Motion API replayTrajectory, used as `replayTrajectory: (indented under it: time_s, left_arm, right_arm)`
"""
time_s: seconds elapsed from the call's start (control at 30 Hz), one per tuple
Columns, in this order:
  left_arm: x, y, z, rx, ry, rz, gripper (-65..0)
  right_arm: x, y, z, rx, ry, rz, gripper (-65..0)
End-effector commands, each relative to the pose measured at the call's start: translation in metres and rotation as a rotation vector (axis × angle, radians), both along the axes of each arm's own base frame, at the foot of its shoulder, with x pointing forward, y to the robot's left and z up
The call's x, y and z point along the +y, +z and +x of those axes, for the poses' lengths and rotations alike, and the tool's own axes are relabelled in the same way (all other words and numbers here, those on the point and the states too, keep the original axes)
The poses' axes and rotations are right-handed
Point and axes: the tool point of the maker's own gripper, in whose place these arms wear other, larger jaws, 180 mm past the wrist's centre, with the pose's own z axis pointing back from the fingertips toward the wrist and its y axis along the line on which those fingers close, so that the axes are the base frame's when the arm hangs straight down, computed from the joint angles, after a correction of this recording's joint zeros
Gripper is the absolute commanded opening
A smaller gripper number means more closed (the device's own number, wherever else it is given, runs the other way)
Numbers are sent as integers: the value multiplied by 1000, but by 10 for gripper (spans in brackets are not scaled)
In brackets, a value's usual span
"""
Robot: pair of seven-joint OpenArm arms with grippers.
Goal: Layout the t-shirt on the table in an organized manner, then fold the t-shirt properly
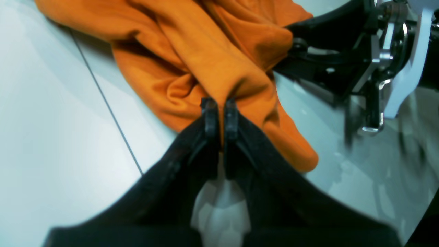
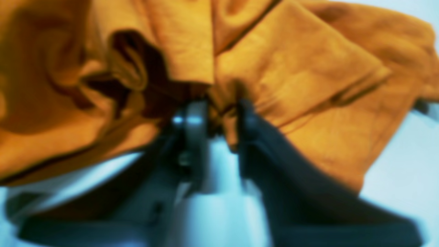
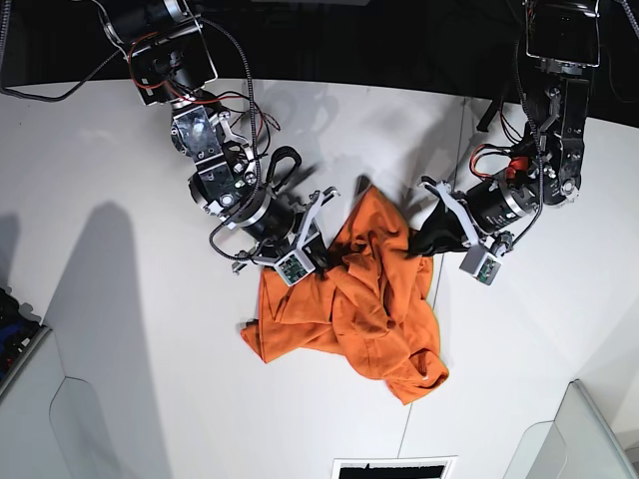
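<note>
The orange t-shirt (image 3: 359, 299) lies crumpled in a heap on the white table (image 3: 120, 180), near its middle. My left gripper (image 1: 219, 115) is shut on a fold at the heap's edge; in the base view this left gripper (image 3: 417, 239) sits at the heap's upper right. My right gripper (image 2: 221, 118) has bunched cloth of the t-shirt (image 2: 291, 68) pinched between its fingers, in a blurred picture. In the base view this right gripper (image 3: 334, 261) is at the heap's upper left. The other arm's gripper (image 1: 295, 48) touches the t-shirt (image 1: 192, 51) from the right.
A thin dark seam (image 1: 103, 96) crosses the table (image 1: 41, 120) under the right part of the heap, and the same seam (image 3: 406, 429) runs down to the front edge. Translucent panels (image 3: 80, 419) stand at the front corners. A dark slot (image 3: 394, 467) sits at the front edge.
</note>
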Motion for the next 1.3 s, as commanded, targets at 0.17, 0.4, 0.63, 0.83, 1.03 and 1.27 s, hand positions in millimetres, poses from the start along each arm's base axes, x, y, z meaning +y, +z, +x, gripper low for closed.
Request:
replayTrajectory:
  time_s: [0.17, 0.4, 0.63, 0.83, 1.03, 1.27]
  left_arm:
    - [3, 13, 8, -53, -7, 13, -650]
    - [46, 40, 27, -128, 121, -5, -650]
    - [99, 100, 37, -276, 212, -80, -650]
    - [88, 166, 27, -392, 107, -32, -650]
    - [42, 184, -12, -366, -62, -70, -650]
    - [-14, 188, -35, -379, -184, -188, -650]
  right_arm:
    - [-4, 43, 40, -131, -2, -29, -650]
    - [-36, 116, 73, -288, -112, 36, -650]
    - [-96, 170, 86, -316, -292, 113, -650]
    - [-147, 191, 73, -351, -339, 195, -650]
    - [-187, 164, 38, -282, -393, 244, -650]
    - [-187, 112, -6, -131, -422, 338, -650]
